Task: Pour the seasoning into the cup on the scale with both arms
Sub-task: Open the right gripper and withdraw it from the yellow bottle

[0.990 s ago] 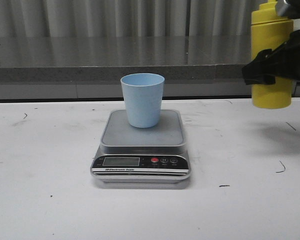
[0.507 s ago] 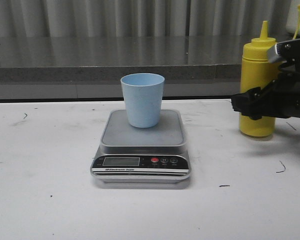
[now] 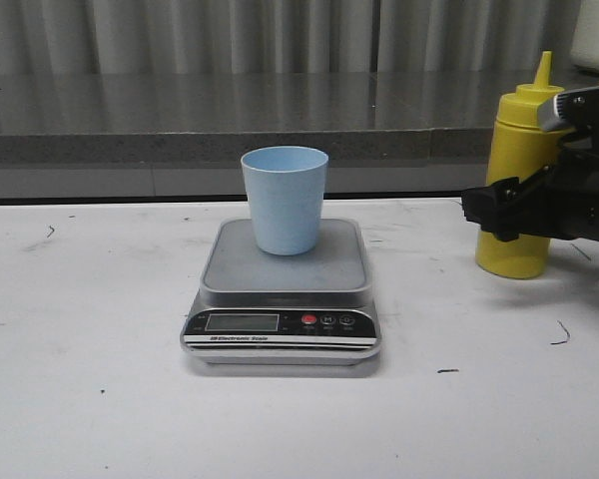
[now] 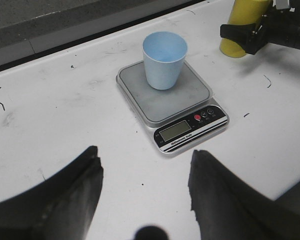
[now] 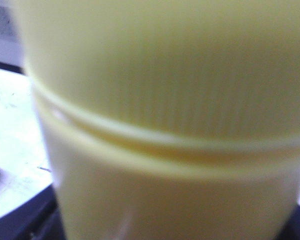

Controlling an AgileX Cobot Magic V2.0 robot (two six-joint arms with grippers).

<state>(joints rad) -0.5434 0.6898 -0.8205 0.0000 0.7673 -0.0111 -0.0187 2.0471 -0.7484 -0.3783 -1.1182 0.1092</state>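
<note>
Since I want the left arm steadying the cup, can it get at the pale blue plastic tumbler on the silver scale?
Probably yes. The left gripper is open, with bare table between it and the pale blue plastic tumbler. The right gripper and yellow squeeze bottle stand off to the side.

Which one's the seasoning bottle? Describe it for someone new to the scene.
Start at the scale mid-table with the blue cup on it. Look to its right: the right tool sits around a tall bottle standing on the table. It is the only yellow item, with a pointed nozzle.

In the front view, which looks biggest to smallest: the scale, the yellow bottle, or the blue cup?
1. Scale, widest by far.
2. Bottle, taller than the cup, though partly hidden by the right gripper.
3. Cup, smallest.
</note>
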